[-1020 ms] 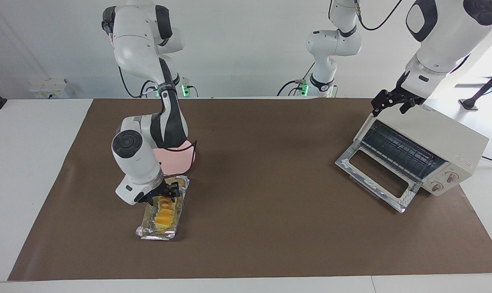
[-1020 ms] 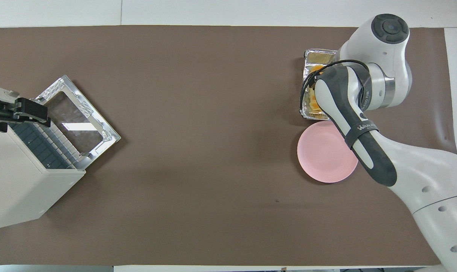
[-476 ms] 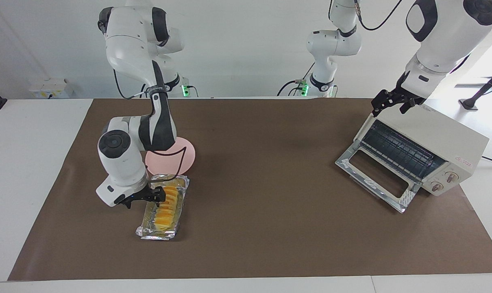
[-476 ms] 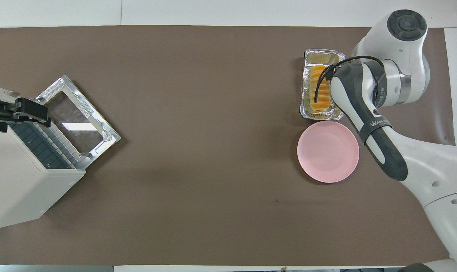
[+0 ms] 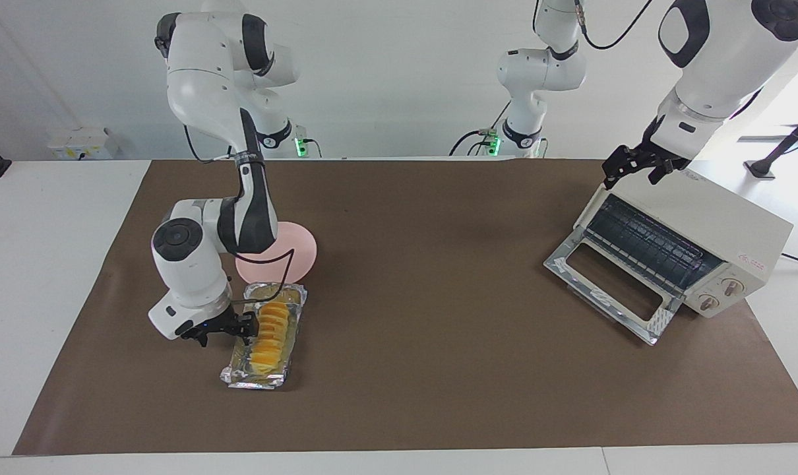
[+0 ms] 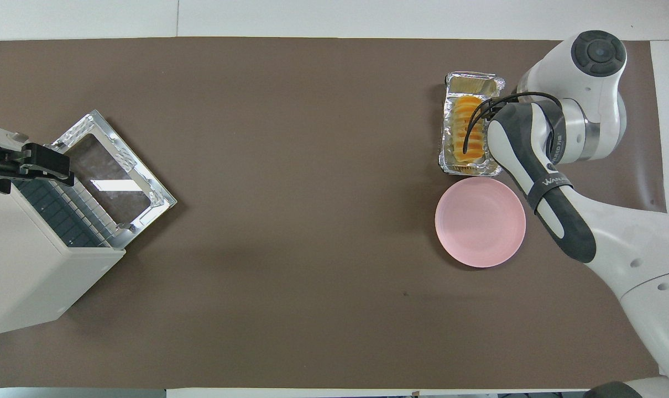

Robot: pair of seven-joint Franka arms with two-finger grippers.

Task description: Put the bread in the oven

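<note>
One bread (image 5: 272,332) is seen, lying in one foil tray (image 5: 257,378) on the brown mat (image 5: 438,369), toward the right arm's end of the table. Several yellow-orange ridged slices are counted in it, packed in a row; an exact number cannot be told. The bread is also shown from above (image 6: 467,130) inside the tray (image 6: 474,82).

One pink plate (image 5: 301,254) is placed just beside the tray, nearer to the robots. It is bare on top (image 6: 480,222).

The right gripper (image 5: 231,328) is held low at the tray's side, touching or nearly touching the bread; which cannot be told. Its jaws are spread wide.

One oven (image 5: 715,224) is set at the left arm's end of the table, well apart from the bread. Its one glass door (image 5: 610,284) is dropped fully down onto the mat, and one wire rack (image 5: 643,241) is exposed inside. Two knobs (image 5: 719,295) are counted on its front panel. From above the oven (image 6: 19,265) and door (image 6: 113,177) are seen as well.

The left gripper (image 5: 636,165) is held over the oven's top edge, jaws spread wide, nothing gripped (image 6: 27,166).

Two arms are in use.
</note>
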